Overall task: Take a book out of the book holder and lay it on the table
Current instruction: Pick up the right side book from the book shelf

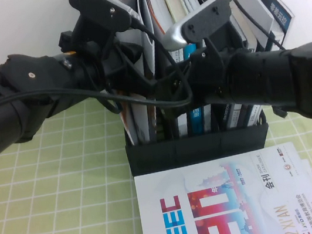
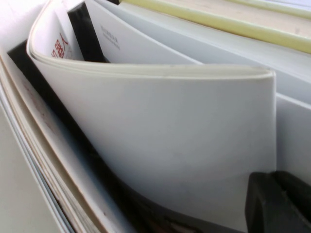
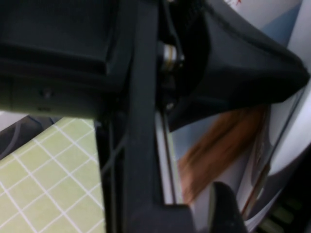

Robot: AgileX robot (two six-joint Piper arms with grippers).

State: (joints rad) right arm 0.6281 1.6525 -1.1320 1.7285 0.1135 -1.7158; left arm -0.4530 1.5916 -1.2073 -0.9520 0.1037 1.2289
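A light green cloth-covered table (image 1: 55, 192) with a white grid check stands before a plain white wall. Toward its far edge stands the tall black plastic book holder (image 1: 199, 148), packed with upright books. The large thin magazine (image 2: 160, 145) sits bowed in a left compartment. The left gripper (image 1: 128, 53) and right gripper (image 1: 187, 67) both reach in among the books; the left pair of jaws is clenched; whether the right pair is released or clenched cannot be told. A white magazine with colourful blue-red lettering (image 1: 232, 206) lies flat at the near edge.
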